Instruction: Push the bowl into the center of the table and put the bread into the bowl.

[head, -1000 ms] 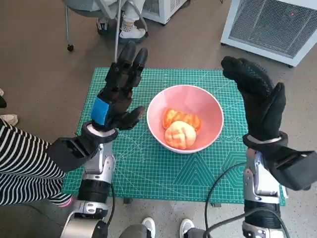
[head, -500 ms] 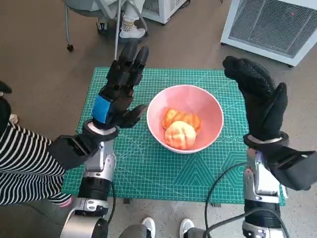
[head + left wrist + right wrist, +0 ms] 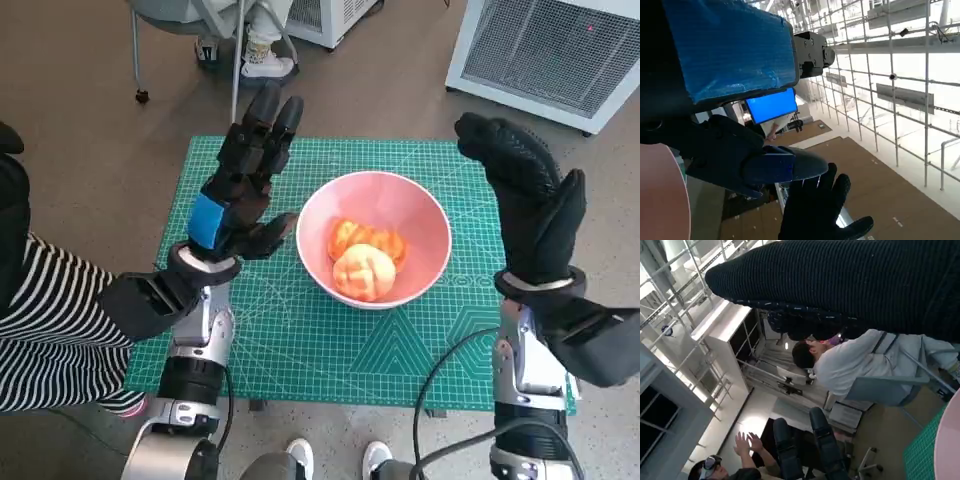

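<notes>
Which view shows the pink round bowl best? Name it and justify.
The head view: the pink round bowl appears whole on the green cutting mat, bread inside. The left wrist view shows only a pink edge; the right wrist view shows only a sliver of rim.

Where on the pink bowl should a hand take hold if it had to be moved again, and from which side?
Probably the rim of the pink bowl, from either flank. It sits upright on the green mat with its wide mouth open, and the bread lies low in the middle, so the rim is bare. The left hand and right hand hang open on either side; the left is nearer.
</notes>
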